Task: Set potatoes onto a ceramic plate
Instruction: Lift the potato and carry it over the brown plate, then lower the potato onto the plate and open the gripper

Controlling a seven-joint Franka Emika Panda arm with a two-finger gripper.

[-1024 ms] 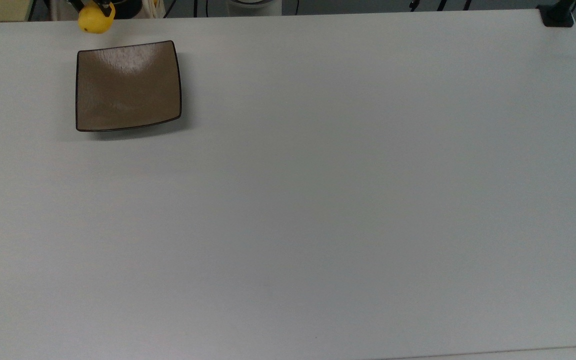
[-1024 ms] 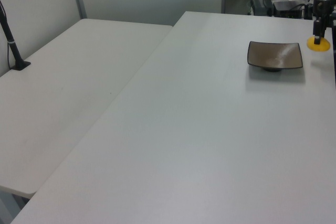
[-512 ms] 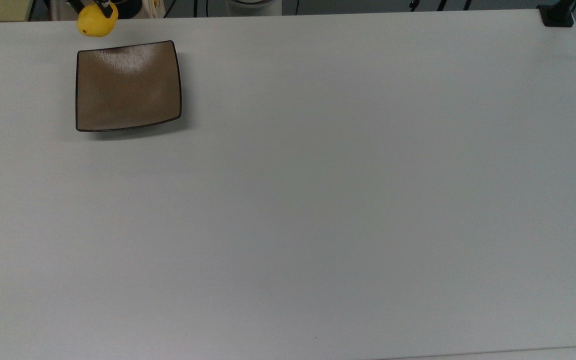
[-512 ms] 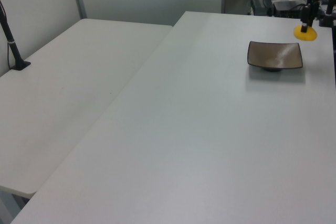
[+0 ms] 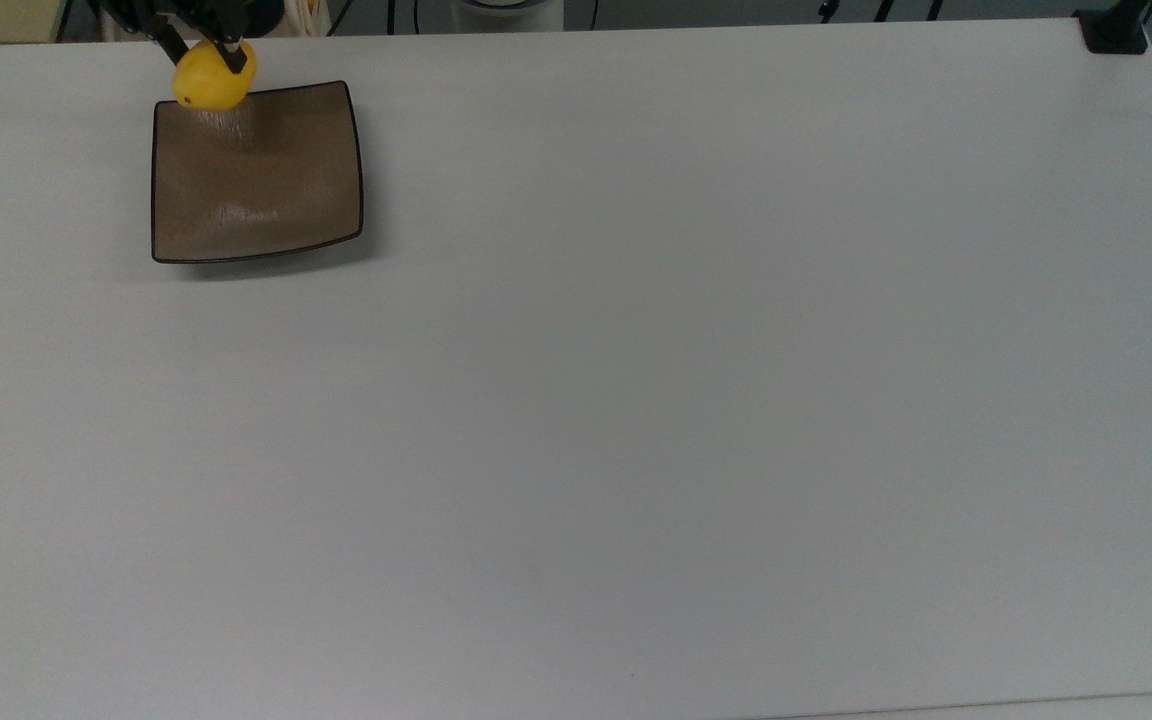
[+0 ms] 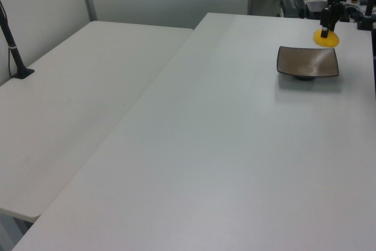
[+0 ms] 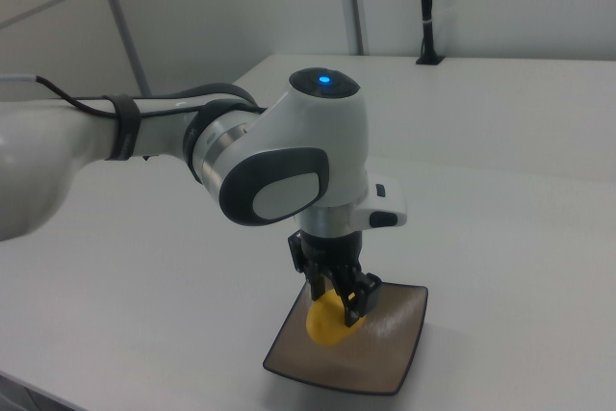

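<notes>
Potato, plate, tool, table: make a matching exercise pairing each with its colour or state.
Column one:
1. potato
2. plate
3. tool
4. table

Column two:
A. white, bearing the plate
B. shut on the potato
C. yellow, held above the plate's edge
D. brown, square, nothing lying on it

Pairs: 1-C, 2-D, 3-B, 4-A

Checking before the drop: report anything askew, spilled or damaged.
Nothing stands out. The brown plate sits flat and whole on the white table, bare inside. The gripper holds the yellow potato above the plate's edge.
</notes>
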